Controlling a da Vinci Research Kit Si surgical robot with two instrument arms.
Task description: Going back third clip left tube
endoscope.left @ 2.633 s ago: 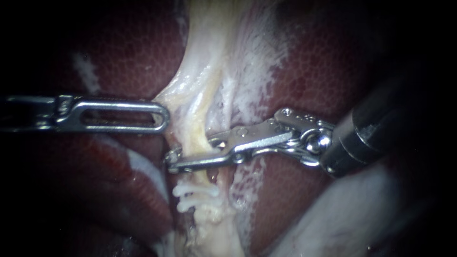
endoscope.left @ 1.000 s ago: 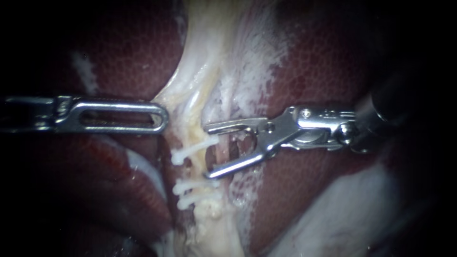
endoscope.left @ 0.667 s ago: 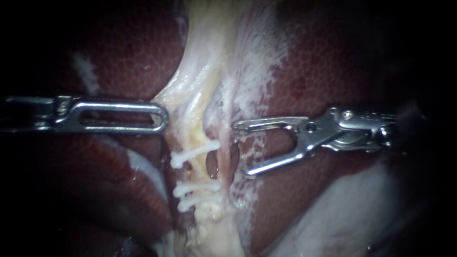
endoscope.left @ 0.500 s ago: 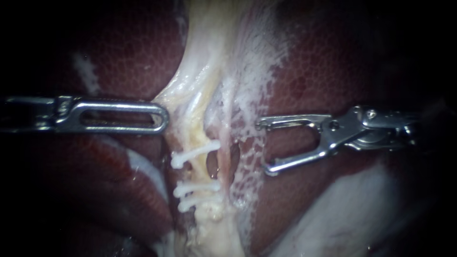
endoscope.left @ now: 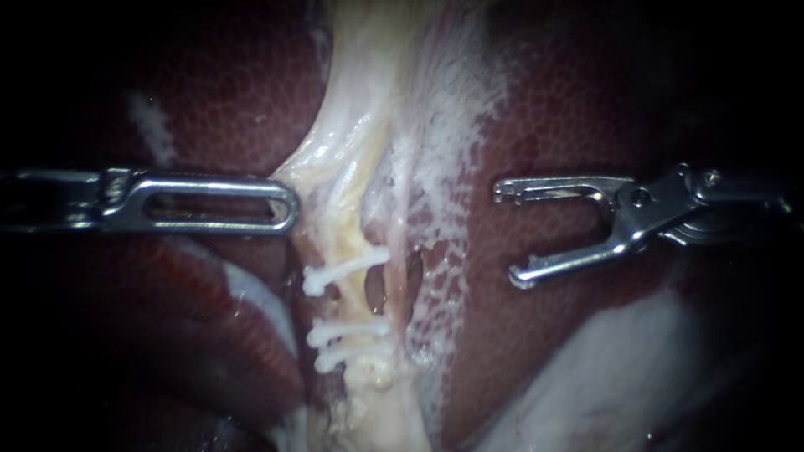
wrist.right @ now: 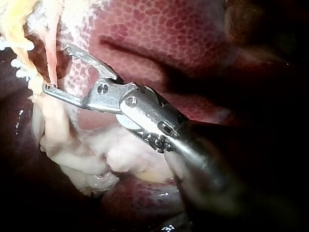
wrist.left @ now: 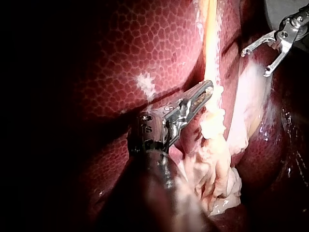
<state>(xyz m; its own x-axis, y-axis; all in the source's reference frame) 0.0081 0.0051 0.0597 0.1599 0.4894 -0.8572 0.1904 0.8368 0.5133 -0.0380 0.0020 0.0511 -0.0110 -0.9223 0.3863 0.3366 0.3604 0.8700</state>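
Left tube [endoscope.left: 352, 226]: pale yellow, running down between lobes of liver [endoscope.left: 553, 125]. Three white clips cross it. The top clip [endoscope.left: 347, 268] sits apart from the lower pair [endoscope.left: 345, 331], which lie close together further down the tube.

Right instrument [endoscope.left: 507, 236]: jaws spread wide and empty, well clear of the tube on its right, level with the top clip, over liver.

Left instrument [endoscope.left: 289, 205]: jaws pressed together on pale tissue [endoscope.left: 322, 163] at the tube's left edge, above the top clip.
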